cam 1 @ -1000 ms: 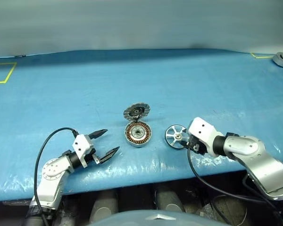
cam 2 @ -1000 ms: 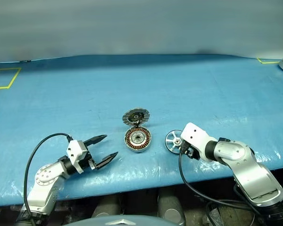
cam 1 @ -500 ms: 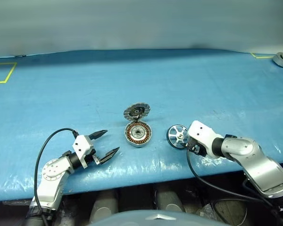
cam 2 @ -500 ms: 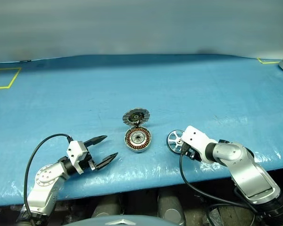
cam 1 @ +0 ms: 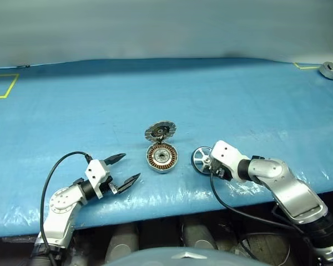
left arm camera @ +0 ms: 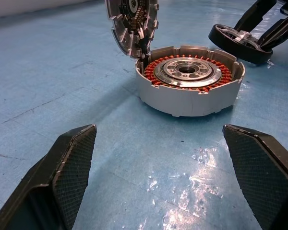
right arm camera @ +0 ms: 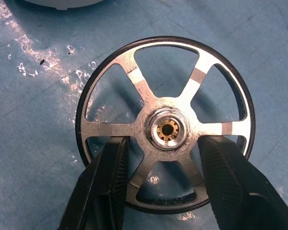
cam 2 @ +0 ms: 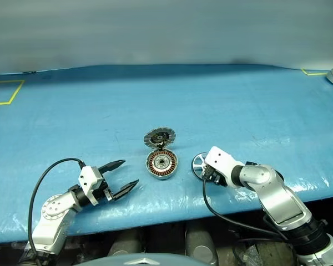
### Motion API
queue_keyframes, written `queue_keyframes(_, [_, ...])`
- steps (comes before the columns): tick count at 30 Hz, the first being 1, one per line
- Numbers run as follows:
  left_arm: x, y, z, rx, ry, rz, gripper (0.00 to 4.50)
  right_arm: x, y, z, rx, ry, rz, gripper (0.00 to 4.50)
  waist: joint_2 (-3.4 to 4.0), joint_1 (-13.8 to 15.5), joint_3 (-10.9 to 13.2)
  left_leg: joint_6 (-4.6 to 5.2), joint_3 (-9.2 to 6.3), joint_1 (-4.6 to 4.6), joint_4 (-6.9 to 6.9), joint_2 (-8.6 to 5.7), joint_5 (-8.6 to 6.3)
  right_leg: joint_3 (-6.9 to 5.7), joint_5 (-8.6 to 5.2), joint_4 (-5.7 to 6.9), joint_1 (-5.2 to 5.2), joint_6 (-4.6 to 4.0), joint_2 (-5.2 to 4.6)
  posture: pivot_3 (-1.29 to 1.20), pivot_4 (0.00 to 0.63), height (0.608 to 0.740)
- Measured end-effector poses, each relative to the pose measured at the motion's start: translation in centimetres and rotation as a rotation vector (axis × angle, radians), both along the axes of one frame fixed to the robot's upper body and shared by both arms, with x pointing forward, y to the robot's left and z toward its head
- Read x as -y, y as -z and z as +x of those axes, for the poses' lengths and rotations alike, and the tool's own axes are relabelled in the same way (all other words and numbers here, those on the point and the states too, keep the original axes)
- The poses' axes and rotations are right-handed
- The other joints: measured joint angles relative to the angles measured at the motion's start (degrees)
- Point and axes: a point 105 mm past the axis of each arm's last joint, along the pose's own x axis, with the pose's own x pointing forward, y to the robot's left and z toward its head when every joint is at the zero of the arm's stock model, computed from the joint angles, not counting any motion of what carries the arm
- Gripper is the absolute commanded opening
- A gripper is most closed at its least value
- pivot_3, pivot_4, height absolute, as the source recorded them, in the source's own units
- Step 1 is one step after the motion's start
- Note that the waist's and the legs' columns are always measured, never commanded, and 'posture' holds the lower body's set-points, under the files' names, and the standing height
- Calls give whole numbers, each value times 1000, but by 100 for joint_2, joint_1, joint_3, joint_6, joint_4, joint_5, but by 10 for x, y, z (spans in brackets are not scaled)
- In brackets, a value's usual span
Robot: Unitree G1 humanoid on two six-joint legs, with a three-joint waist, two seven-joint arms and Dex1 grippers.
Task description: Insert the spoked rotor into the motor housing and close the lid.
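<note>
The spoked rotor [right arm camera: 163,127] is tilted between the right gripper's fingers, just to the right of the motor housing [cam 1: 162,157]. The right gripper [right arm camera: 161,184] is over the rotor, its fingers partly spread on either side of the hub; whether they grip it I cannot tell. The lid [cam 1: 160,131] stands open behind the housing. The left gripper [cam 1: 129,168], left of the housing, is spread wide and empty.
</note>
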Motion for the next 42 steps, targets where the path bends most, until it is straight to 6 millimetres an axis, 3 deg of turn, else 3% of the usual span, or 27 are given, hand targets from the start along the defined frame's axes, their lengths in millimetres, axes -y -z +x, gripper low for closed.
queue_keyframes(13, [-1,1,-1,-1,-6,0,4500,-1,0,11,37,59,76,1799,-12,-44,-7,0,2,-1,23,2,0,1,1,15,1,0,1,0,150,740])
queue_keyframes(19, [0,-1,1,6,-1,0,4500,4,-12,19,80,115,134,1799,-3,-32,-1,0,1,-11,16,-2,0,1,2,14,-8,2,-1,0,150,740])
queue_keyframes(23, [1,-2,3,10,3,0,4500,-26,-46,17,143,-11,250,1799,3,-46,2,0,-4,-9,6,1,0,0,1,15,-10,1,4,0,150,740])
queue_keyframes(27, [0,-1,3,6,4,0,4500,-50,-60,8,140,-123,333,1799,3,-29,3,0,-7,-12,7,-1,0,-2,1,10,-8,0,2,0,150,740])
queue_keyframes(31, [0,-1,3,4,4,0,4500,-69,-55,0,86,-196,374,1799,3,-23,3,0,-5,-12,7,-2,0,-2,1,9,-8,1,0,0,150,740])
queue_keyframes(42, [-1,3,0,-9,-9,-1,4500,-89,-45,6,49,-247,375,1799,4,-27,3,0,-6,-13,7,-2,0,-3,1,10,-9,0,-1,0,150,740])
